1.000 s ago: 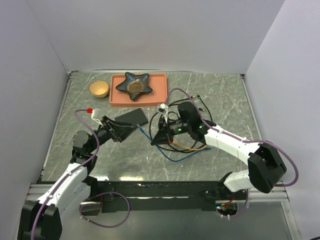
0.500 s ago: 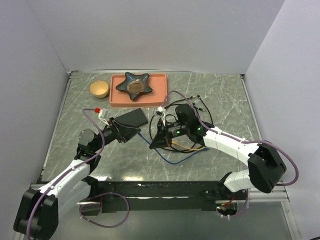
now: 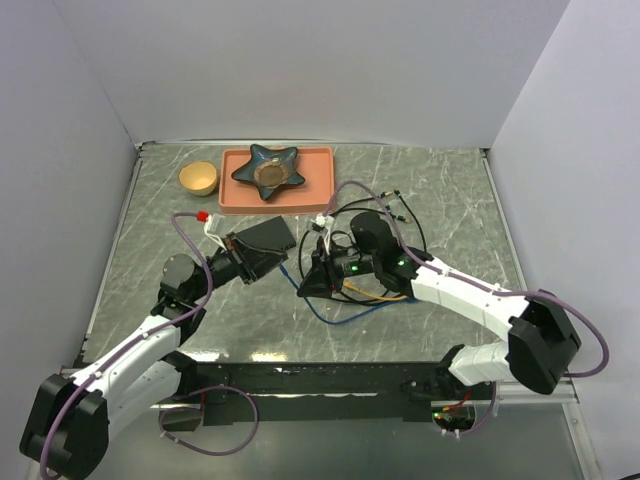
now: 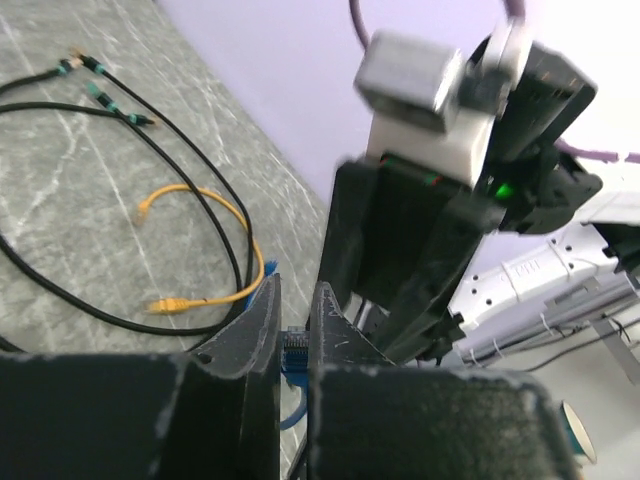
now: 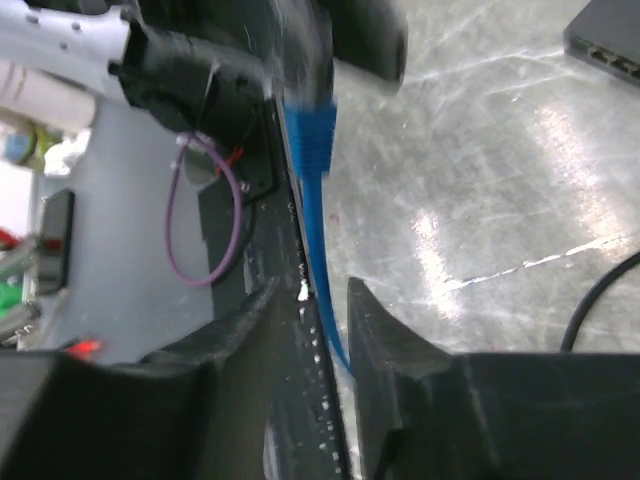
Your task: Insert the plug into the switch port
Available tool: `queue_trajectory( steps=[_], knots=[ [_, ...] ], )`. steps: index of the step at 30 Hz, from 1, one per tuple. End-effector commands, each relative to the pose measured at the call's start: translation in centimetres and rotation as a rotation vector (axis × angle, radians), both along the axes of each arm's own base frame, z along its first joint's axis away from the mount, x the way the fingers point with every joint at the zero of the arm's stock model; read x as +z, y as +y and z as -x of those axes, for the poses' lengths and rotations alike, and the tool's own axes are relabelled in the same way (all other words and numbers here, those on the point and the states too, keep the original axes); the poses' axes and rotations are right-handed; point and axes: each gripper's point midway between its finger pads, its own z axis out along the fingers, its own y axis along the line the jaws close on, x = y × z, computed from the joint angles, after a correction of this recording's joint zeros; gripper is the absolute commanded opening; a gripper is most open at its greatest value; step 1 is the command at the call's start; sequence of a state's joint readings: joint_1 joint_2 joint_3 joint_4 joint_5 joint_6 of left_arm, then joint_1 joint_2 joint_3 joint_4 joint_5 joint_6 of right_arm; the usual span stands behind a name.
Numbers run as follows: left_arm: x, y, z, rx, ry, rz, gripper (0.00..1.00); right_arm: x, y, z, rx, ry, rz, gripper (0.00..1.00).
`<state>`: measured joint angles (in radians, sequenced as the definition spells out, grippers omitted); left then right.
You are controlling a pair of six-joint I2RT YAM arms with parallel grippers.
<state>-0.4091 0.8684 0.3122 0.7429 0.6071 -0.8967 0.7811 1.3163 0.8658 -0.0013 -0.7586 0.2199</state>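
Risk: left fingers pinch the blue cable (image 5: 322, 290) at its plug (image 5: 310, 135), well apart from the switch (image 5: 608, 40) on the worktop (image 3: 440, 200); right fingers sit partly open, so the plug may twist and misalign.

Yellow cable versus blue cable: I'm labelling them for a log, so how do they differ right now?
The yellow cable lies loose on the table, both plugs free; the blue cable is held in the left claw. Yellow is curled in a small loop; blue trails across the table. Both end in plugs.
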Motion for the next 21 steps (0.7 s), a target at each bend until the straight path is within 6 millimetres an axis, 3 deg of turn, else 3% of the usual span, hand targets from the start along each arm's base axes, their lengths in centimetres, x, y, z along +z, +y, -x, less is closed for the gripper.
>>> queue_trajectory(
  steps=[1, 4, 11, 21],
  knots=[
    [3.2, -0.8, 1.4, -0.062, -0.154, 0.024, 0.01, 6.1, 0.5, -1.4, -0.063, -0.159, -0.148, 0.58],
    [3.6, -1.1, 2.3, -0.087, -0.186, 0.031, 0.01, 7.6, 0.5, -1.0, -0.045, -0.17, -0.211, 0.7],
    [5.8, -0.7, 4.5, -0.108, -0.299, 0.074, 0.01, 8.5, 1.4, -0.2, 0.063, -0.101, -0.285, 0.7],
    [7.1, 0.1, 5.4, -0.078, -0.347, 0.103, 0.01, 9.4, 1.6, 0.3, 0.078, -0.072, -0.361, 0.64]
  ],
)
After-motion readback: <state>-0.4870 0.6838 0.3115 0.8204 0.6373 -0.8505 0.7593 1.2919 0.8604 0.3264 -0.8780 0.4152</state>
